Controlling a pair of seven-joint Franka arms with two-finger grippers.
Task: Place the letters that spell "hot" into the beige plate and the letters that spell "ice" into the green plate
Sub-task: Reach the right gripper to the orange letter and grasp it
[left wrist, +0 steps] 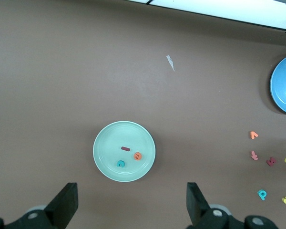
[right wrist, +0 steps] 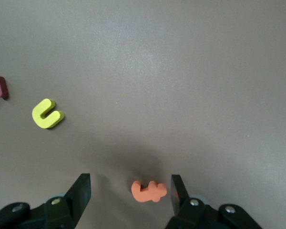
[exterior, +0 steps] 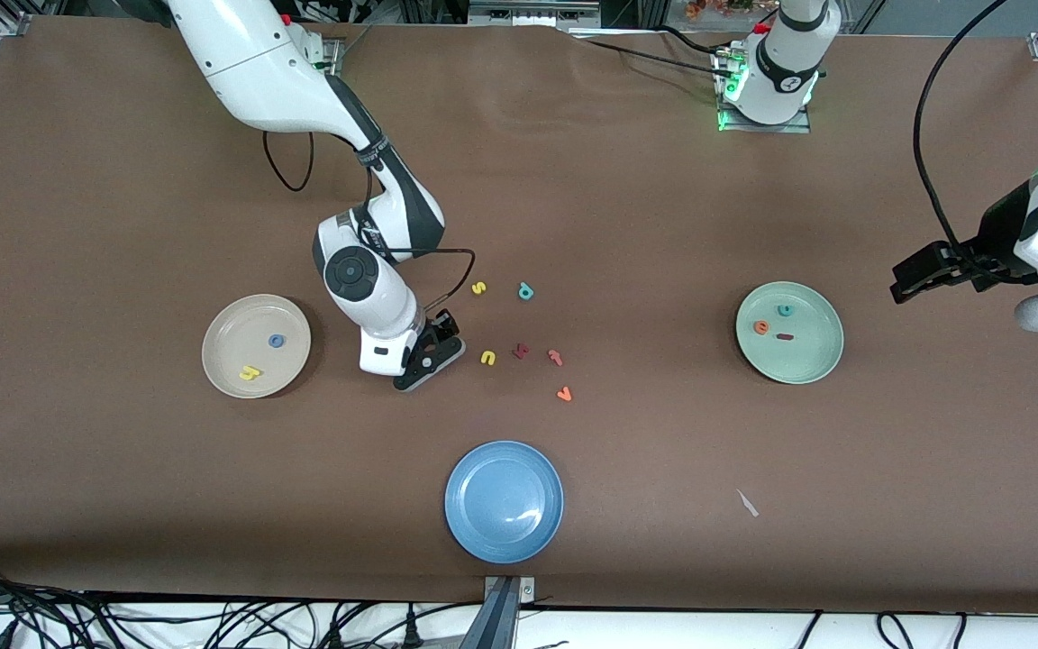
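Round blue plate lies unused. Right gripper, fingers spread, straddles the orange foam t on the table near the round cream-beige plate, seemingly to grasp it. Left gripper waits, released, beside the pale mint-green plate.

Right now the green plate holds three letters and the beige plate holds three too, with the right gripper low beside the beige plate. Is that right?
Not quite. The front view shows the beige plate holding only two letters, the yellow h and the blue o. The green plate does hold three, and the right gripper is low beside the beige plate.
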